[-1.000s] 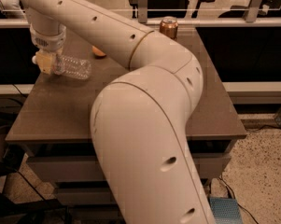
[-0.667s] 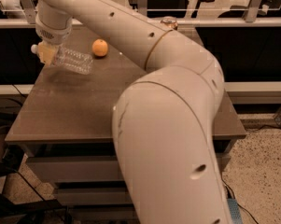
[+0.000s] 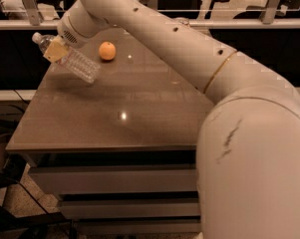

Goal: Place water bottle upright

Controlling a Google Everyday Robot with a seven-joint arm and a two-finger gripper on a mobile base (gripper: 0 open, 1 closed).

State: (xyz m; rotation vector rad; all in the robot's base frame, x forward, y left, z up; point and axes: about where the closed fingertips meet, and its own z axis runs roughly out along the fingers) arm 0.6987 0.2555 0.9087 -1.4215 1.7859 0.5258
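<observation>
- Since a second earlier, the arm point(image 3: 179, 39) had swung up and over to the right. The orange point(image 3: 107, 50) had come out from behind it, and the water bottle point(image 3: 79, 66) had gone from lying nearly flat to a clear slant.
- We saw the gripper point(image 3: 55, 49) at the upper left, over the far left corner of the table point(image 3: 119, 128). Its yellowish fingers were clamped on the upper part of the water bottle, just below the cap point(image 3: 36, 36).
- From the gripper, the white cap pointed up and to the left. The base hung down and to the right, off the tabletop, with a shadow under it.
- The orange sat on the table to the right of the gripper, past the bottle's base and apart from it.
- We judged the pick-up done and the turning in hand, since the bottle was held in the air but was neither upright nor set down.
- The next move, as we read it, called for a wrist turn that brought the base straight beneath the gripper with the cap on top.
- After that we expected a slow descent until the base met the tabletop squarely, and only then a release.
- The bare stretch below and to the right of the gripper looked the likely spot. The table edge lay close on the gripper's left, so we thought care was due there.
</observation>
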